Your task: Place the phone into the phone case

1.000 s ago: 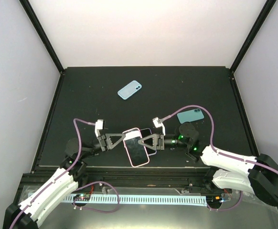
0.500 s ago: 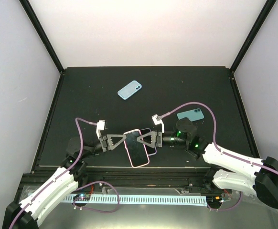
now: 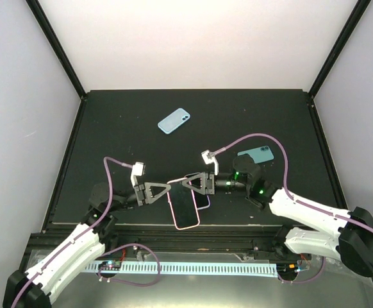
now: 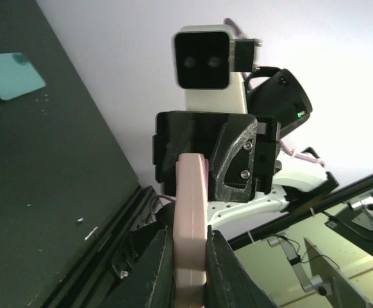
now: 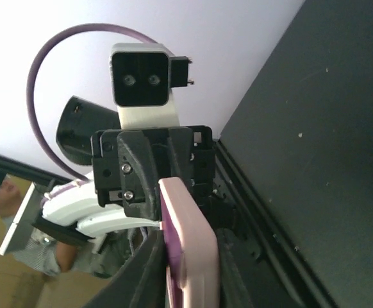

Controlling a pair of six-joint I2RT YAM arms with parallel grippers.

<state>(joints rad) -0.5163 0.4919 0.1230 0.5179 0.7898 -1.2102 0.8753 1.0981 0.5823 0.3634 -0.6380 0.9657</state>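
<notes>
Phone point(image 3: 185, 208) btwn L tool point(image 3: 168, 191), R tool point(image 3: 187, 185)

Overhead view; close wrist cameras point(image 4: 202, 59) face to face

Low in the centre of the overhead view, the left end effector point(image 3: 168, 191) and the right end effector point(image 3: 186, 185) meet tip to tip above the surface point(image 3: 109, 128). The phone case point(image 3: 184, 208) sits between the left one's fingers, overlapping a handset on the surface point(image 3: 204, 200) just to its right; the right one grips the same phone and case. A spare handset point(image 3: 174, 120) lies upper centre, well apart; another handset point(image 3: 256, 154) lies at middle right.
</notes>
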